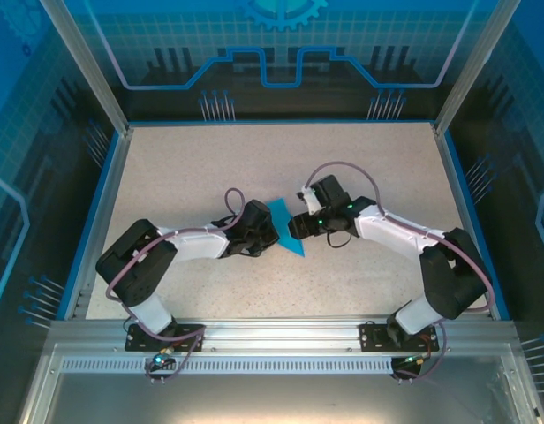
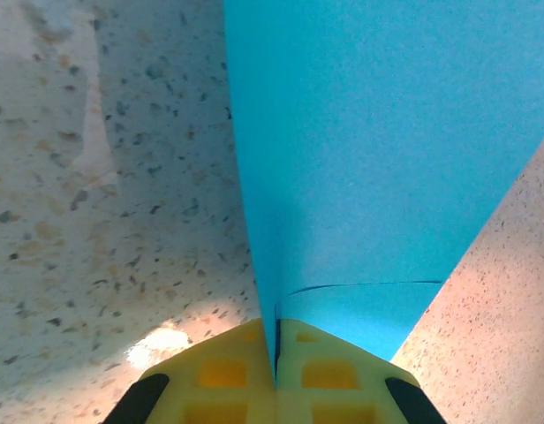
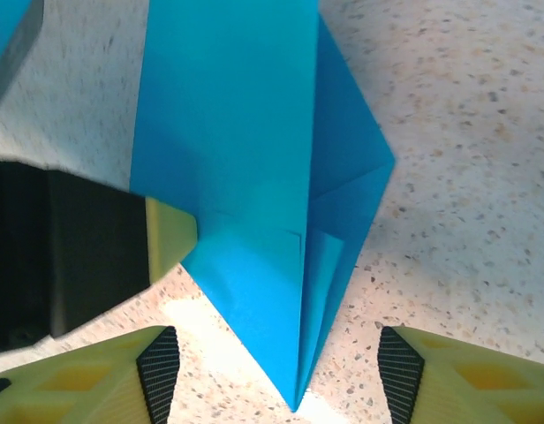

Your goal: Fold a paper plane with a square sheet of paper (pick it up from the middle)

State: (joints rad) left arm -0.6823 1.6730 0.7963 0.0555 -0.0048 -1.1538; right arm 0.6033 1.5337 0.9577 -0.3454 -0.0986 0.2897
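End effector, left (image 2: 276,353): fingers are pressing together, pinching an edge of the paper plane (image 3: 245,132). End effector, right (image 3: 279,371): fingers are standing spread, and the plane's pointed tip is lying between them, touching neither.

Left arm (image 1: 192,243): reaching in from the left, elbow bent, forearm pointing toward mid-desk. Right arm (image 1: 404,234): reaching in from the right, mirroring it.

Paper plane: teal-blue, creased and folded, sitting at the middle of the speckled desk (image 1: 184,168) between the two facing end effectors.
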